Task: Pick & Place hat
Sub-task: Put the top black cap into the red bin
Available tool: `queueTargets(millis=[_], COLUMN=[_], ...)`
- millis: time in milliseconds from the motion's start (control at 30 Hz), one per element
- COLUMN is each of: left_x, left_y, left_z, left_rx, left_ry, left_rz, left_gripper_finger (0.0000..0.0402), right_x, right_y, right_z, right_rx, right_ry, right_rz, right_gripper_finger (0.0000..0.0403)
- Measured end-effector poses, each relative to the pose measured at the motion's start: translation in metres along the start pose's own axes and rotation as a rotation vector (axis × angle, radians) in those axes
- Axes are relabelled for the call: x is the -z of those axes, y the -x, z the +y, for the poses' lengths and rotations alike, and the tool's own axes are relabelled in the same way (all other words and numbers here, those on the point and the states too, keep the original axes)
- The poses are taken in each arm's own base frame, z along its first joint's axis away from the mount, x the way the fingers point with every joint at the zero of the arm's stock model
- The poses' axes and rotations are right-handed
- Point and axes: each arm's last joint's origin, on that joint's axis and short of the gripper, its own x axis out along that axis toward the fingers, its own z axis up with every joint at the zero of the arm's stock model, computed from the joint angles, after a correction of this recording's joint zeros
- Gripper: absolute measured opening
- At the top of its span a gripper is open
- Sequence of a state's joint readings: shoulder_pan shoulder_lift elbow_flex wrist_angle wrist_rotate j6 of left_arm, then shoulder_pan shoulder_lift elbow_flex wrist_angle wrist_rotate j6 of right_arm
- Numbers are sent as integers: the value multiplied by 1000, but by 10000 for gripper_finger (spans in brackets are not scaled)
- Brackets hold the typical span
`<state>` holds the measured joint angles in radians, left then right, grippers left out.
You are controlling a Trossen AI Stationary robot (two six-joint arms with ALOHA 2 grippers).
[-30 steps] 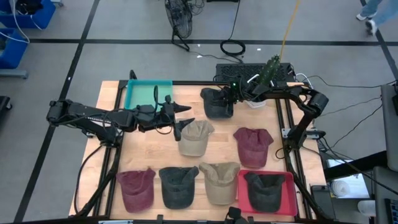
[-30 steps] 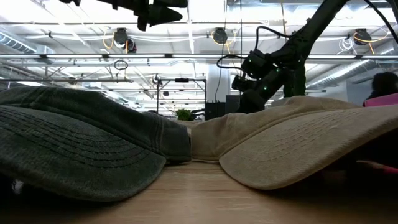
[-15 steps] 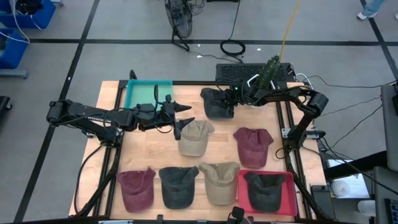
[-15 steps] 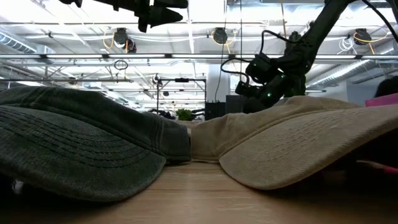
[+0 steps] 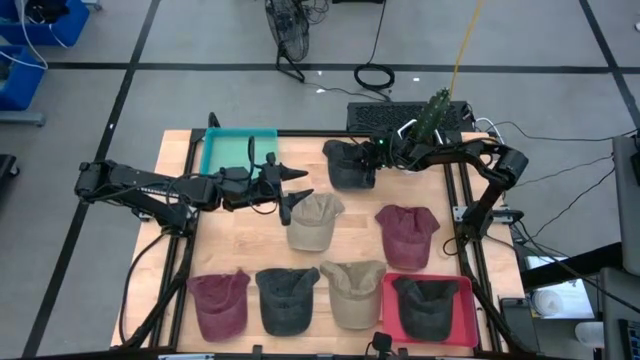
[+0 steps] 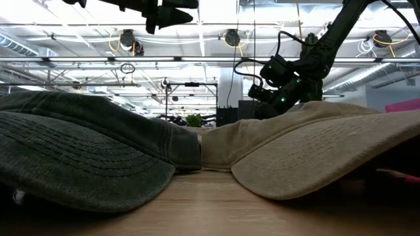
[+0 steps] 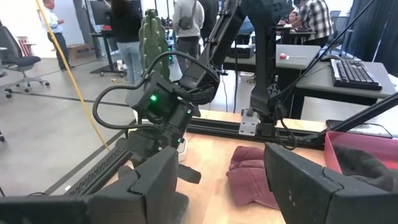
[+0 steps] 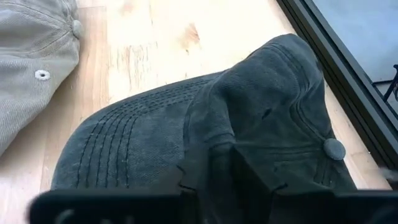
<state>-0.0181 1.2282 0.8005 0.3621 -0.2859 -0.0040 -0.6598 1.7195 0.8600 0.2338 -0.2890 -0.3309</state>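
A dark grey cap [image 5: 348, 168] lies on the table at the far middle, its brim flat on the wood. My right gripper [image 5: 373, 155] reaches it from the table's right and is shut on its crown; the right wrist view shows the cap [image 8: 155, 124] just ahead of the gripper [image 8: 214, 182]. My left gripper [image 5: 293, 190] hangs open above the table, left of a beige cap [image 5: 313, 222], with nothing between its fingers [image 7: 155, 186]. My right gripper pinches a raised fold of the crown [image 8: 217, 140], just behind the brim, between its two fingers. The fingers slant down from the table's right side. The cap still rests on the table, its cloth bunched up at the fingers.
A teal tray [image 5: 232, 150] stands at the far left. A red tray [image 5: 388, 300] at the near right holds a dark cap. A dark red cap [image 5: 405, 232] lies mid-right. Dark red [image 5: 220, 303], dark [image 5: 287, 298] and beige [image 5: 352, 292] caps line the near edge.
My right gripper has shifted a little toward the table's right edge at the dark grey cap's crown. The cap has stayed on the table. My left arm has kept still.
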Motion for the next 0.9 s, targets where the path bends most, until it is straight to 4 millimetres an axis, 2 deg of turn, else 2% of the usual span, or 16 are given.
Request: queueTargets(millis=[133,400,533,667,900], left_x=[1,3,3,3,1], left_y=[0,0,0,0,0], left_z=[0,0,0,0,0], left_rx=[0,-3,-3,-3,-3], left_ry=[-3,-8,-20,-27,-21], left_rz=[10,25,30,30,14], left_gripper_finger=[239,239,239,239,239], right_x=[1,-4,-19,-33,-46], right_y=[0,7,28,55,98], right_z=[0,1,4,17,66], right_rx=[-2,-1,11,-9,-139], right_ry=[1,1,14,-11,-29], right_rz=[6,1,-47,-59,-4], right_gripper_finger=[6,4,4,2,1])
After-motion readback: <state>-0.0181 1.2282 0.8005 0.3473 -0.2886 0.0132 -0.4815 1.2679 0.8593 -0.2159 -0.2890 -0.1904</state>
